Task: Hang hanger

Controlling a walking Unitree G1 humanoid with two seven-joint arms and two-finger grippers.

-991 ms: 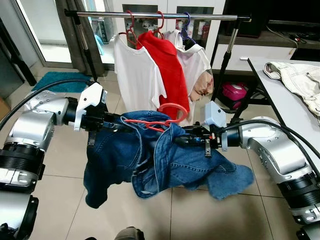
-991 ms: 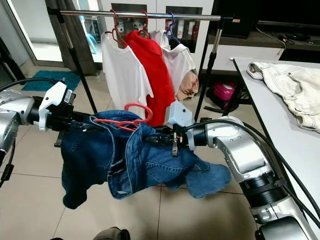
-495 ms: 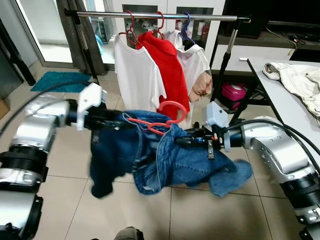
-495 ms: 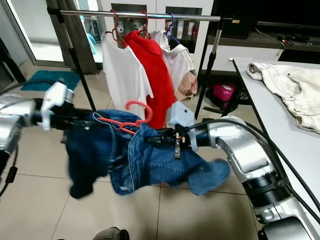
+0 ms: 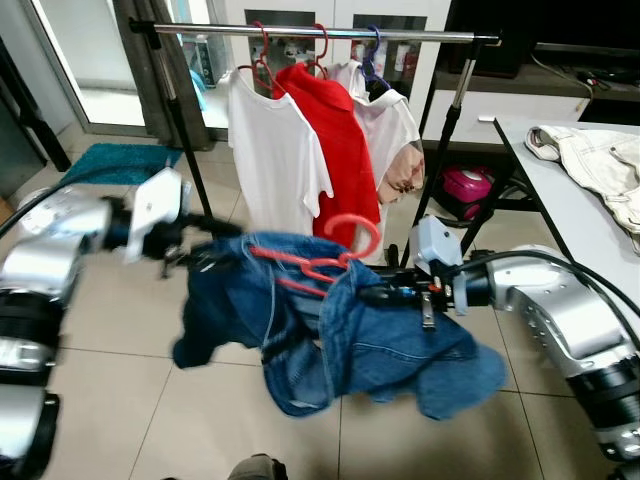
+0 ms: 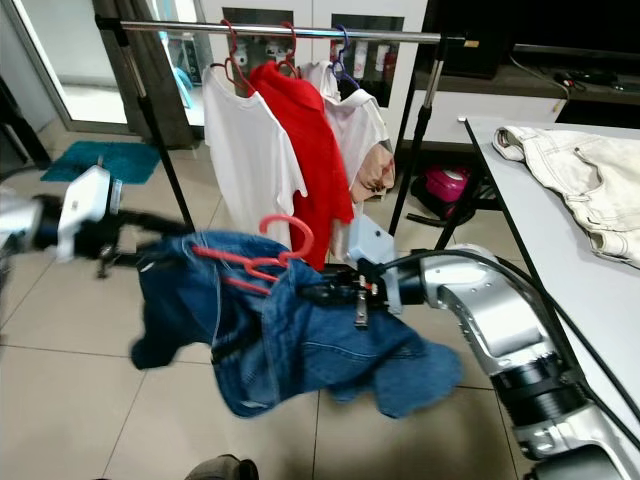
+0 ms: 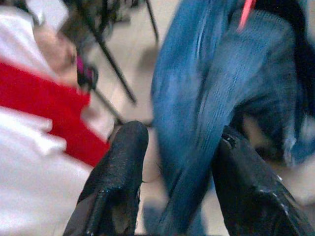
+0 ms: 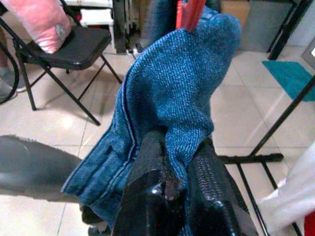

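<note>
Right gripper (image 8: 170, 184) is pinched on a fold of the denim jacket (image 5: 380, 340), below and in front of the clothes rail (image 5: 320, 32). Left gripper (image 7: 179, 162) straddles another denim fold, fingers spread. Soft, fairly heavy cloth sags and may slide off the stiff red hanger (image 5: 325, 255); the hanger's hook looks the better hold. Shirts already hang on the rail.

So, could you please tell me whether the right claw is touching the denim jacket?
Touching. The right wrist view shows the right claw with its fingers shut on a fold of the denim jacket.
</note>
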